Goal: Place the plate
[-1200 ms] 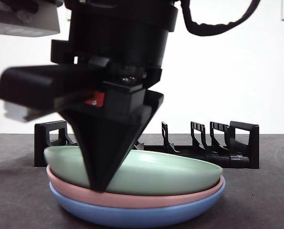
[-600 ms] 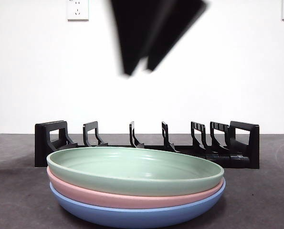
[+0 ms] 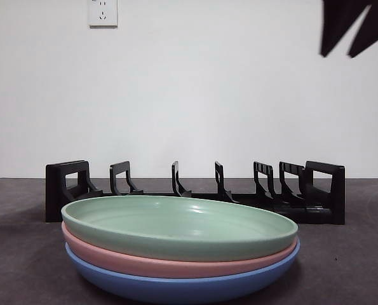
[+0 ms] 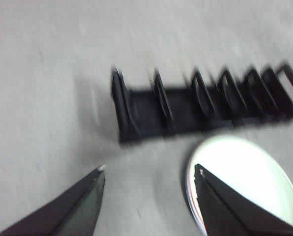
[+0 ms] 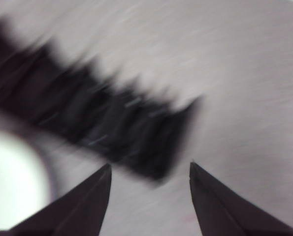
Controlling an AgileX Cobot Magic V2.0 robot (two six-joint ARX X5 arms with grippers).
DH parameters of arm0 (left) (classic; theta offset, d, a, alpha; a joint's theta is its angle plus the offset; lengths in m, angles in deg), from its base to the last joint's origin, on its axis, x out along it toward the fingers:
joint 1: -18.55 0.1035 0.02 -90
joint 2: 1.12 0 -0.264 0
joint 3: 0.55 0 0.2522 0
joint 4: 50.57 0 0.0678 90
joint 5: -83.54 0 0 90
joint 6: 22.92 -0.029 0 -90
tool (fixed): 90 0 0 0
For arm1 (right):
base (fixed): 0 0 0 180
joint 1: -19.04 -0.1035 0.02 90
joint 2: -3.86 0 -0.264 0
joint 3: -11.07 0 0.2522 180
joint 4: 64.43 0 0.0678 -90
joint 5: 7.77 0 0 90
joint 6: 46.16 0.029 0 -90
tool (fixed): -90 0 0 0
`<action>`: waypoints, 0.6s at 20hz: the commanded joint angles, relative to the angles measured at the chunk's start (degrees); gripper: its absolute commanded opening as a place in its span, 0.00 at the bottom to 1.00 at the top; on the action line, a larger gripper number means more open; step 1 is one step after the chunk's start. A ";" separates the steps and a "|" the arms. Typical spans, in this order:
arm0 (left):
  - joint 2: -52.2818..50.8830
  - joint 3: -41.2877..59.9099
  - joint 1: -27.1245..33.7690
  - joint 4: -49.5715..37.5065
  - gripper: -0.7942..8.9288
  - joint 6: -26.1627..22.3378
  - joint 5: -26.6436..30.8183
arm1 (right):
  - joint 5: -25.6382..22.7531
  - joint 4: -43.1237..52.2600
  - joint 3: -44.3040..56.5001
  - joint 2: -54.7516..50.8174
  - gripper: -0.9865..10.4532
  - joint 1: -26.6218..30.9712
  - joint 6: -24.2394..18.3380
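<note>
With both arms up off the table, nothing is being held: left gripper (image 4: 148, 169) has its two black jaws spread wide with only grey tabletop between the tips, and right gripper (image 5: 150, 167) is likewise spread, jaws empty.

Stack of three shallow round plates sits on the dark grey table (image 3: 347, 267), nearest the front camera:
- pale green plate (image 3: 176, 225) on top
- pink plate (image 3: 169, 265) in the middle, only its rim showing
- blue plate (image 3: 176, 287) at the bottom, resting on the table

All three are nested, lying flat, rims roughly aligned. None is in the rack.

Black plastic dish rack (image 3: 195, 194) with upright divider posts stands just behind the stack, running across the table; every slot visible is unoccupied. From the front view I can't tell whether the stack touches the rack or is merely near it.

Left wrist view is motion-blurred: rack (image 4: 205, 101) beyond the jaws, top plate (image 4: 247, 179) close beside one jaw tip, partly covered by it. Right wrist view is more heavily blurred: rack (image 5: 92, 118) as a dark smear, a pale plate edge (image 5: 13, 187) at the side.

Front view shows one black gripper tip (image 3: 357, 25) at the top corner, well above the plates; it belongs to the right arm. White wall socket (image 3: 103, 13) high on the back wall.
</note>
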 commanded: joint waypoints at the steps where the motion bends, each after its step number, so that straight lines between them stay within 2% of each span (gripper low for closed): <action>1: 1.27 -0.83 -0.11 -2.95 0.37 -2.01 1.40 | 0.28 2.60 -0.44 0.37 0.31 2.01 -1.66; 2: 1.66 -0.83 -0.11 -3.80 0.35 -2.64 1.40 | 0.26 2.82 -0.44 0.37 0.31 2.56 -1.66; 3: 2.08 -0.83 -0.11 -4.15 0.19 -3.34 1.31 | 0.31 2.78 -0.44 0.37 0.19 2.89 -1.68; 4: 2.38 -0.83 -0.13 -4.17 0.11 -4.46 1.31 | 0.44 2.80 -0.44 0.37 0.09 2.86 -1.88; 5: 2.71 -0.83 -0.13 -4.63 0.09 -5.40 1.31 | 0.50 3.32 -0.44 0.37 0.11 2.86 -1.79; 8: 2.58 -0.83 -0.13 -4.09 0.09 -4.28 1.31 | 2.75 2.10 -0.46 0.13 0.11 2.73 -0.46; 12: 2.56 -0.83 -0.13 -4.17 0.09 -4.28 1.31 | 2.64 3.45 -0.46 0.09 0.11 2.75 -0.48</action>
